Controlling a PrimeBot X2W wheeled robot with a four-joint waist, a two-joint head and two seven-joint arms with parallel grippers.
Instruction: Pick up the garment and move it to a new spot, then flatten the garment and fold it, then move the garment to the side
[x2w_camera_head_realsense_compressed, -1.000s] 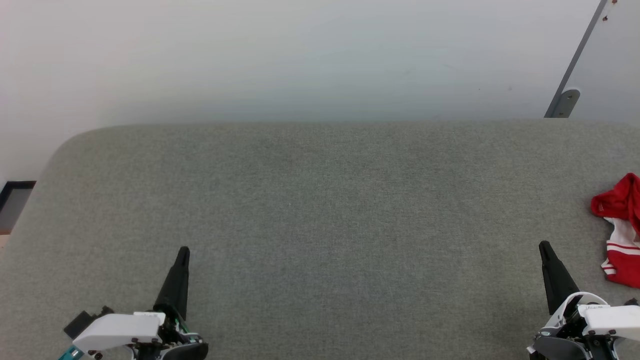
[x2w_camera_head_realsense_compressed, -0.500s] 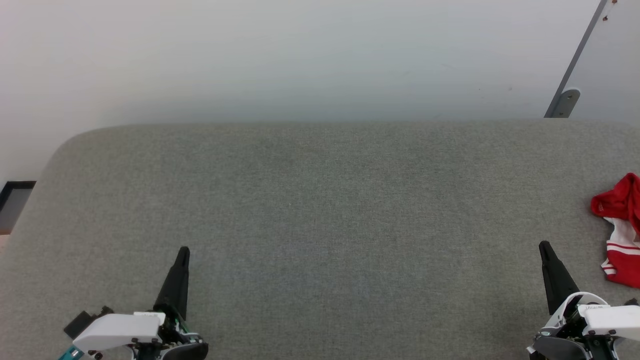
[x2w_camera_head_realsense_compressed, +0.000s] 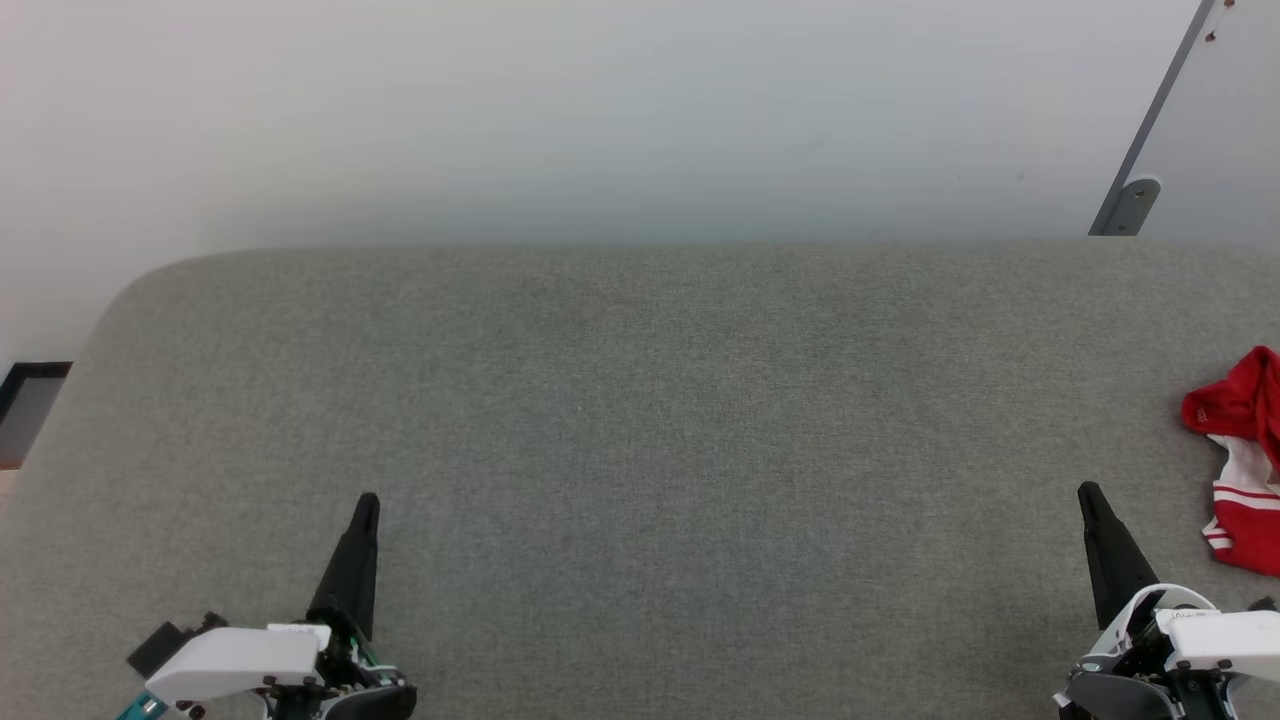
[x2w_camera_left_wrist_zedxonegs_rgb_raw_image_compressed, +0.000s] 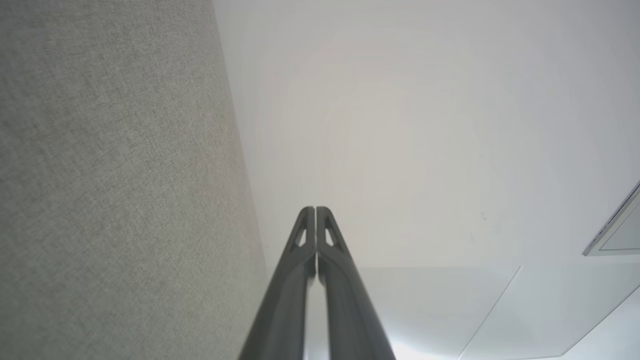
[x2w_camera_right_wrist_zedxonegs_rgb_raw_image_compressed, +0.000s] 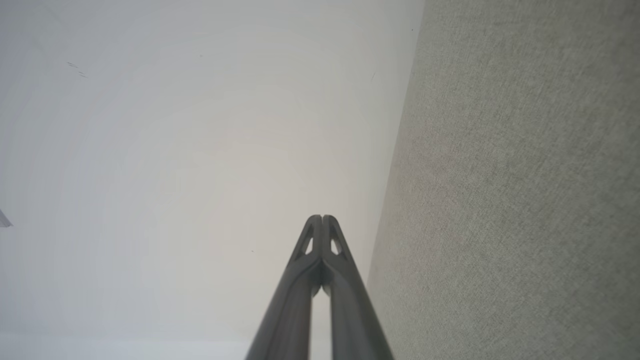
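The head view is taking in the wide grey fabric tabletop (x2w_camera_head_realsense_compressed: 640, 420) and the garment (x2w_camera_head_realsense_compressed: 1240, 455). The garment is lying crumpled at the table's far right. Its red cloth and a white part with red-and-white striped trim are running off the picture's right edge. The wrist views are looking along the fingers instead. The left wrist view is showing the grey fabric down its left side and pale wall panels with thin seams beside it, plus a grey-framed edge (x2w_camera_left_wrist_zedxonegs_rgb_raw_image_compressed: 612, 232) at the lower right. The right wrist view is showing the same fabric down its right side against a plain white wall (x2w_camera_right_wrist_zedxonegs_rgb_raw_image_compressed: 175, 150).

The left gripper (x2w_camera_head_realsense_compressed: 367, 498) is pointing forward over the near left part of the table. Its two dark fingers (x2w_camera_left_wrist_zedxonegs_rgb_raw_image_compressed: 287, 285) are pressing together tip to tip and gripping nothing. The right gripper (x2w_camera_head_realsense_compressed: 1087, 490) is pointing forward over the near right part. Its fingers (x2w_camera_right_wrist_zedxonegs_rgb_raw_image_compressed: 350, 300) are likewise meeting at the tips, clasping nothing. The garment is lying near this gripper, a little ahead and to its right, without touching it.

Behind the table, a slanted grey metal strip with a bracket (x2w_camera_head_realsense_compressed: 1128, 205) is leaning against the wall at the upper right. A dark-framed object (x2w_camera_head_realsense_compressed: 25, 395) is peeking in past the table's left corner; what it is cannot be told.
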